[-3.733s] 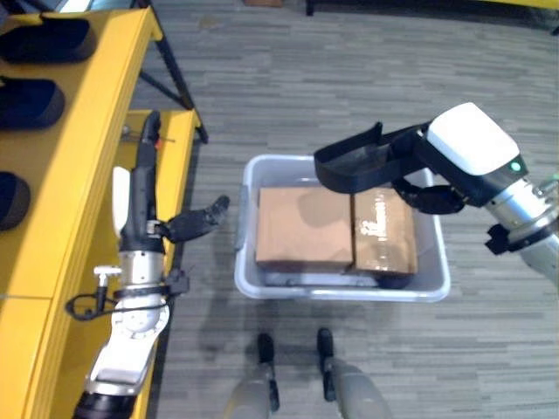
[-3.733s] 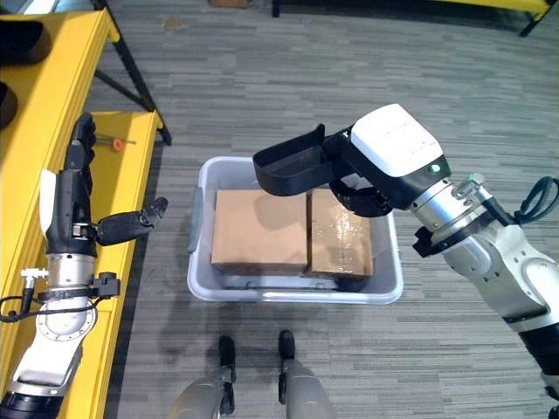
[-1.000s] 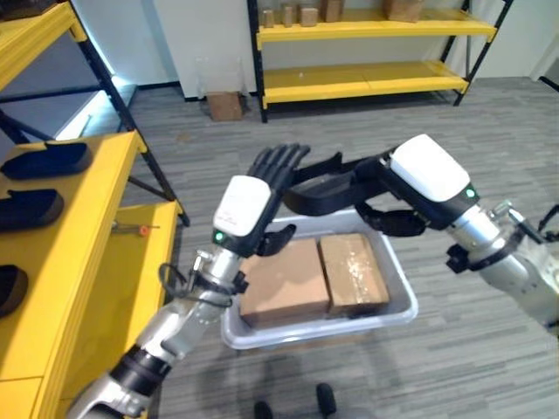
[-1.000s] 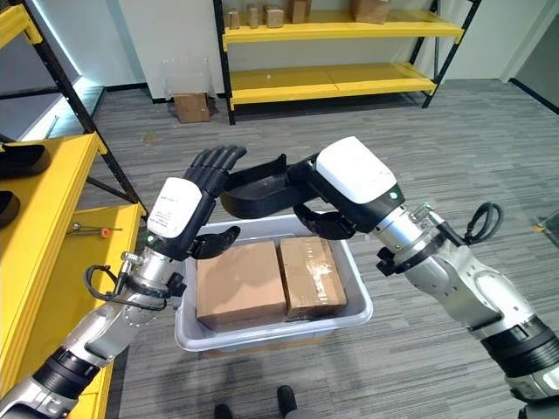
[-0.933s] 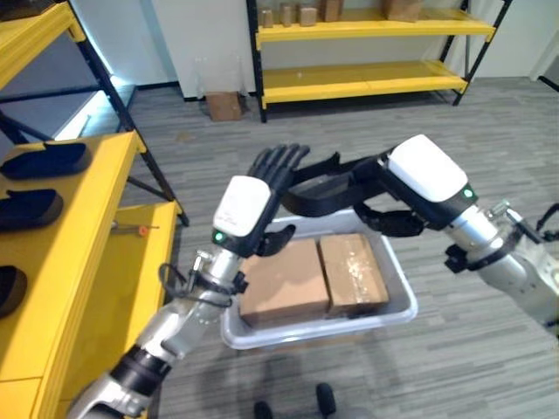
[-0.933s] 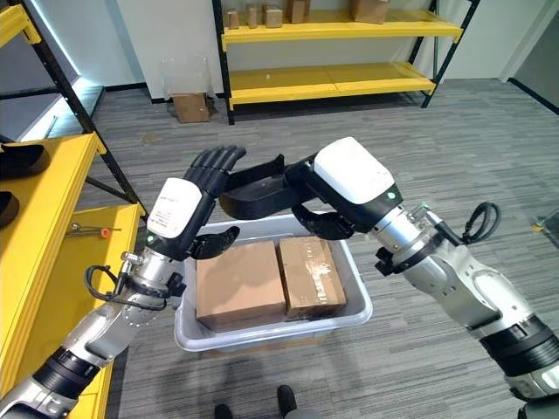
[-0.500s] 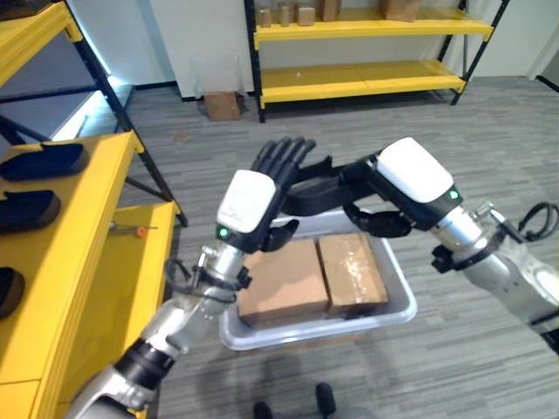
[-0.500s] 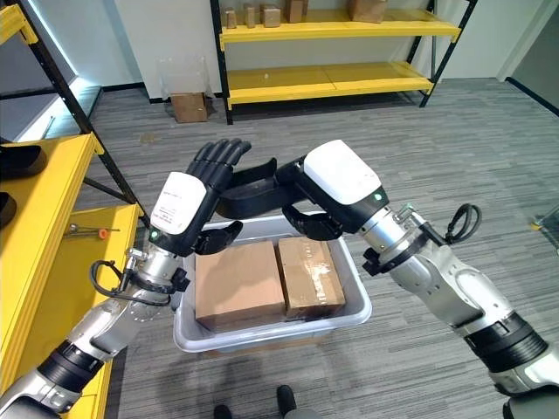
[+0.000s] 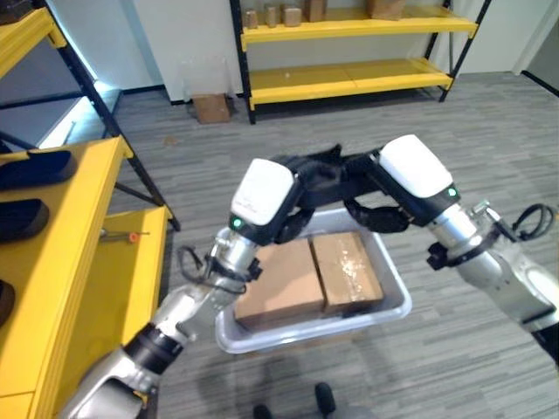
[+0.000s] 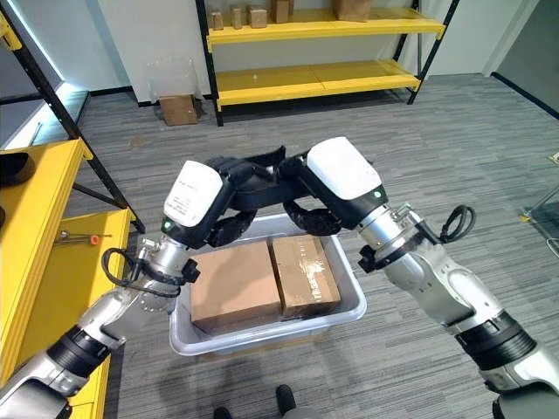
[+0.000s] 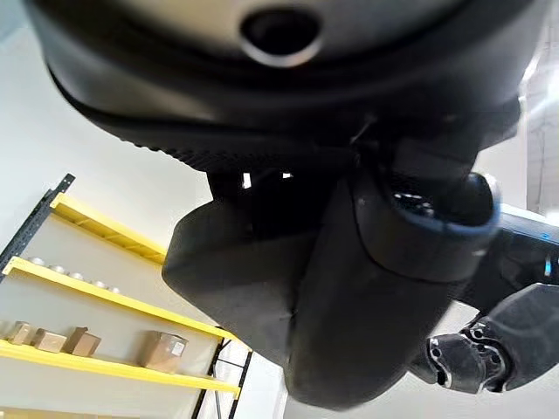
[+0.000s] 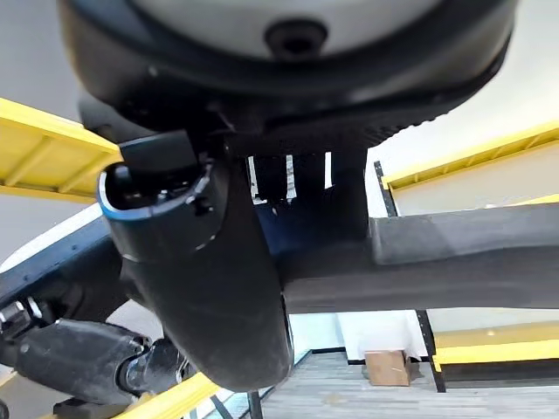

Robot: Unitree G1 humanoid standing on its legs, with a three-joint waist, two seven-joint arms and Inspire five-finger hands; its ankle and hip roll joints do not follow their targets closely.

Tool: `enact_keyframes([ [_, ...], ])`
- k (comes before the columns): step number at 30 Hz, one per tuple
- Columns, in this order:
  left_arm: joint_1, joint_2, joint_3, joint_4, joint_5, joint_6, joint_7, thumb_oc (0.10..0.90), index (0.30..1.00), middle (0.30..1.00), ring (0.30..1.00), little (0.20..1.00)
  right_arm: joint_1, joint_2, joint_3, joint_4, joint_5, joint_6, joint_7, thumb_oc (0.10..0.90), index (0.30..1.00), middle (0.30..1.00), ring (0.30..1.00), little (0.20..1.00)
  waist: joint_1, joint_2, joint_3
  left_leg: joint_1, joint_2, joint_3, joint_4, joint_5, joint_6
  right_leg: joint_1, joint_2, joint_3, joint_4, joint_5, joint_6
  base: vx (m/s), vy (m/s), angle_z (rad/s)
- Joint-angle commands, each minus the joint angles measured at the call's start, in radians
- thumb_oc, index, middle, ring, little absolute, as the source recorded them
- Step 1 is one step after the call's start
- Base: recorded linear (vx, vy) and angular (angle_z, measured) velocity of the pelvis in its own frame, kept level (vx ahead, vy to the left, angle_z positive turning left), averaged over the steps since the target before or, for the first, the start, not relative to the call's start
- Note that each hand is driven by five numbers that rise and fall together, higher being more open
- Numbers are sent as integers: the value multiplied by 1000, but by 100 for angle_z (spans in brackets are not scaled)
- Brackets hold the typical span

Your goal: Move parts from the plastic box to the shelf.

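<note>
Hands meet above the box (image 9: 397, 297): right hand (image 10: 297, 206) and left hand (image 10: 229, 209) both curl around one black part (image 9: 325, 177), apparently a handover toward the shelf (image 9: 83, 262) at left.

The black part (image 10: 253, 190) is mostly covered by the left robot hand (image 10: 229, 205) and right robot hand (image 10: 306, 205), so its shape cannot be told. The box (image 10: 354, 288) has its far wall partly hidden behind them. The shelf (image 9: 52, 262) runs off the view's edge.
</note>
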Motion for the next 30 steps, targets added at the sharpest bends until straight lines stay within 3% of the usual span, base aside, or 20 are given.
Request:
enact_keyframes([
  [1,-122,-46,-63,62,24,-27,27,400,300,300,300,300,-198,81,-12,-71,52,-84,-141,400,300,300,300,300,9,-24,-152,23,59,-18,-3,-50,-45,-29,-78,-7,61,-60,103,0,0,0],
  [16,-96,-60,-36,10,-8,-39,-2,400,300,300,300,300,-160,102,-47,-83,59,-71,-131,400,300,300,300,300,8,-23,-153,36,55,-13,0,-61,-40,-22,-79,3,63,-63,103,0,0,0],
  [17,-96,-58,-37,7,-10,-41,-7,400,300,300,300,300,-156,103,-48,-83,73,-71,-121,529,481,481,481,481,7,-22,-154,36,55,-12,0,-62,-40,-22,-79,4,64,-63,103,4,1,-4],
  [18,-97,-57,-36,2,-12,-42,-11,400,300,300,300,300,-150,104,-50,-87,92,-70,-108,796,855,855,855,855,6,-21,-154,37,55,-11,0,-62,-40,-22,-79,5,63,-64,103,2,-1,-5],
  [19,-95,-52,-33,-7,-13,-45,-20,400,300,300,300,300,-139,106,-57,-96,123,-69,-87,900,1000,1000,1000,1000,4,-20,-156,38,55,-10,-1,-63,-40,-22,-79,6,63,-64,103,1,-1,-5],
  [29,-20,-29,59,-1,-34,-27,-34,400,300,300,300,300,108,174,-242,-207,235,-75,-46,900,1000,1000,1000,1000,-30,6,-158,48,59,10,-1,-72,-43,-30,-72,27,68,-72,103,-3,-18,-6],
  [30,27,-8,116,-23,-38,-27,-36,400,300,300,300,300,186,191,-290,-235,253,-80,-33,900,1000,1000,1000,1000,-40,13,-154,46,63,19,4,-64,-45,-41,-65,39,73,-65,99,23,-24,-18],
])
